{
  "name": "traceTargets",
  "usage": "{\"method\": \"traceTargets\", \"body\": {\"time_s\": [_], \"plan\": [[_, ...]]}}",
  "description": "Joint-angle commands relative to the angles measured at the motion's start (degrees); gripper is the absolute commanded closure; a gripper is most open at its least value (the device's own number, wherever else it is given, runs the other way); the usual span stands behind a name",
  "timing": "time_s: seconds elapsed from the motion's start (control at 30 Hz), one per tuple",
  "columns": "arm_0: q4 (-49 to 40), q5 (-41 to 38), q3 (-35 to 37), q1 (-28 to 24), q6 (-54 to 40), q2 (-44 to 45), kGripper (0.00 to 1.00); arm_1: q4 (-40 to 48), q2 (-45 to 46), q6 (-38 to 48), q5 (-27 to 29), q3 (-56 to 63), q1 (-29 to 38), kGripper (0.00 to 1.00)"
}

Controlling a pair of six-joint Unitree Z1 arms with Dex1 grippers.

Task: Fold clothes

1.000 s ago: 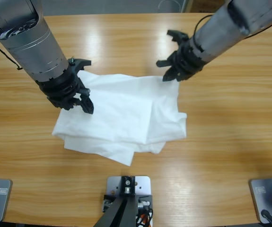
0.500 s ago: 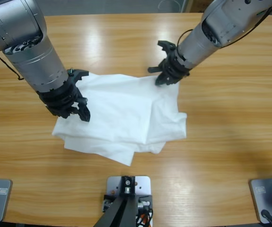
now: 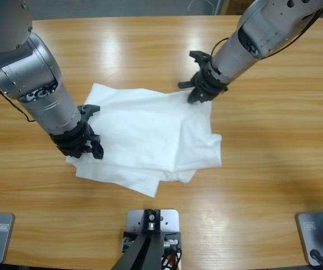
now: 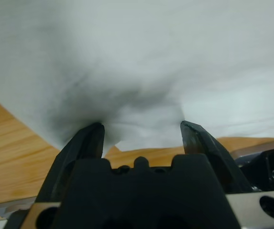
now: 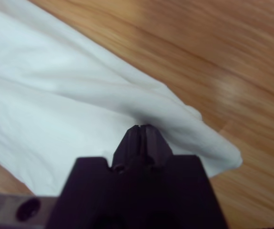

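The clothes (image 3: 150, 135) are a white shirt lying loosely folded in layers at the middle of the table. My left gripper (image 3: 91, 147) is at the shirt's front left edge. In the left wrist view it (image 4: 142, 128) is open, with the white fabric (image 4: 151, 57) bunched between and just beyond the jaws. My right gripper (image 3: 194, 95) is at the shirt's far right corner. Seen from the right wrist, it (image 5: 144, 128) is shut, pressing down on the fabric (image 5: 55, 95).
The wooden table (image 3: 273, 169) runs bare to the right of the shirt and along the front. Its far edge (image 3: 150, 18) crosses the top of the high view. The left arm's large silver forearm (image 3: 35, 84) hangs over the table's left side.
The left gripper slid along the shirt's left edge toward the front corner. The right gripper came down shut onto the far right corner.
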State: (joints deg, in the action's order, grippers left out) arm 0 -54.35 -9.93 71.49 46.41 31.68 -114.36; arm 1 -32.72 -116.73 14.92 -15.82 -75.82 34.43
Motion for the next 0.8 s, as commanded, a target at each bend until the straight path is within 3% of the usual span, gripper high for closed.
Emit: {"method": "traceTargets", "body": {"time_s": [0.03, 0.37, 0.43, 0.67, 0.7, 0.73, 0.8], "plan": [[1.69, 1.91, -6.73, -3.97, 1.98, 0.25, 0.372, -0.68, -3.75, -0.03, 1.05, 0.80, 0.69, 1.000], [1.62, 3.06, -8.05, -8.26, 1.36, 6.91, 0.370, 0.20, -5.30, -0.98, 1.53, 1.01, 0.68, 1.000], [1.32, 2.63, -7.24, -8.26, 1.56, 8.58, 0.261, 0.15, -4.49, -1.09, 2.12, 1.04, 0.64, 1.000], [-0.05, 2.86, -10.47, -8.77, 1.66, 12.09, 0.246, -0.94, 2.82, -4.16, 5.04, 0.02, 0.55, 1.000], [0.12, 3.51, -10.28, -9.35, 1.72, 13.78, 0.246, -1.03, 4.95, -5.16, 4.83, -0.15, 0.55, 0.944], [0.40, 4.11, -9.38, -10.25, 1.61, 15.38, 0.247, -2.64, 8.01, -5.45, 4.44, -1.29, 0.55, 0.666], [0.56, 4.11, -5.34, -12.97, 0.33, 16.84, 0.250, -6.62, 12.23, -4.95, 1.90, -3.23, 1.04, 0.633]]}}
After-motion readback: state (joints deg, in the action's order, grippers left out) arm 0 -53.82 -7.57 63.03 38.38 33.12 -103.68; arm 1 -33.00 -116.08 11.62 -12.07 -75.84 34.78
